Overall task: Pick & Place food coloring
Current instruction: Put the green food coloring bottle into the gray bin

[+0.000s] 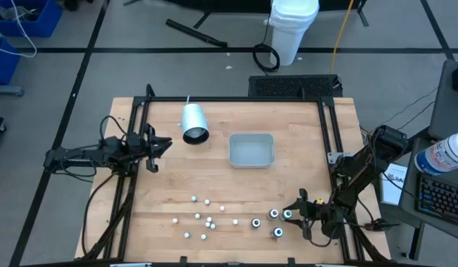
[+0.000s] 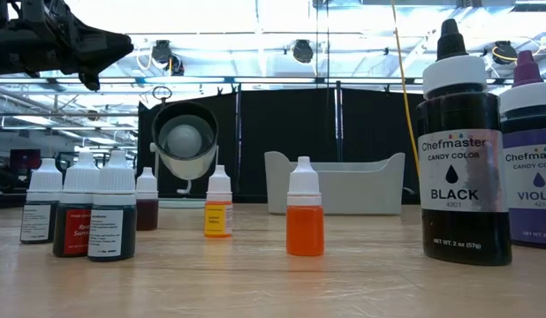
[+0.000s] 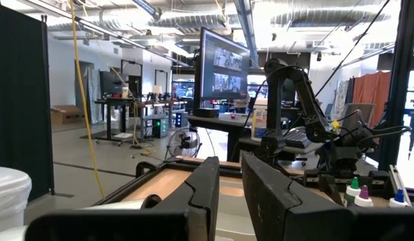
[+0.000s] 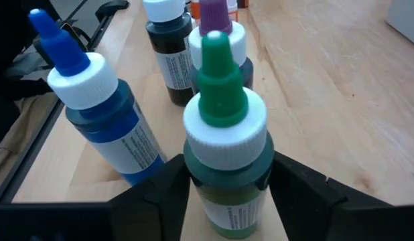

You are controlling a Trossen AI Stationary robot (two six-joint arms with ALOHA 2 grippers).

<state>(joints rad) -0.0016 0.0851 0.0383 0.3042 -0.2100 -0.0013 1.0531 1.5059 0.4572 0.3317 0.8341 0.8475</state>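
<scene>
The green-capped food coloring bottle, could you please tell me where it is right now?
The green-capped bottle stands between the right tool's fingers at the table's near right corner, beside the blue-capped bottle and ahead of the purple-capped bottle.

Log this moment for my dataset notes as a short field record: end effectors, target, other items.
right end effector: near-right part of table, fingers on either side of the green-capped bottle, closing around it
left end effector: waiting above the table's left edge
nearby bottles: blue-capped bottle, purple-capped bottle, standing
small dropper bottles: scattered near the front
tray: centre
white lamp: standing on its base
</scene>
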